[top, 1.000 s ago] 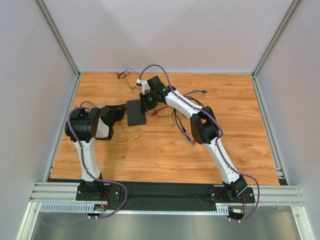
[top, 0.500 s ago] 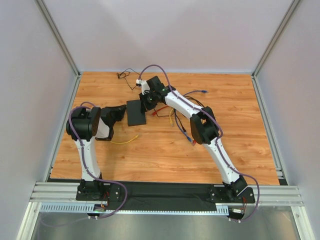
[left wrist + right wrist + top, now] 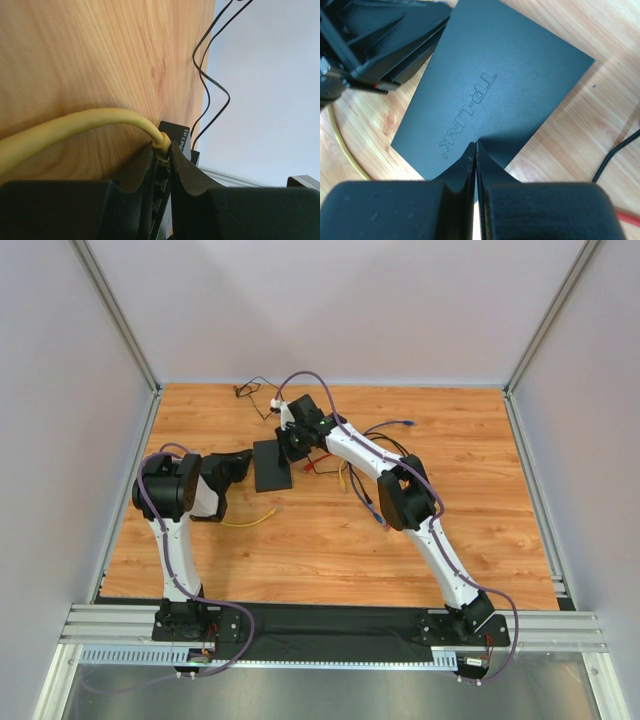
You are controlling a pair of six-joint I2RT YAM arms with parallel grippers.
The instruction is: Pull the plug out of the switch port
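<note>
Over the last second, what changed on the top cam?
The right gripper, shut, edged slightly left over the switch. The left arm shifted its elbow a touch to the right. No new grasp or release is visible. The switch, the yellow cable and the left gripper, closed on the yellow plug, stayed put.

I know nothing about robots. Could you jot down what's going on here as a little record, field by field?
setting: two robot arms over a wooden table
switch: flat black box marked TP-LINK, lying flat on the table
yellow plug: at the switch's edge, seemingly seated in a port
yellow cable: curves away from the plug along the table
left gripper: closed on the yellow plug
right gripper: shut, tips resting on the switch's top near its edge
task state: plug apparently not yet pulled out
</note>
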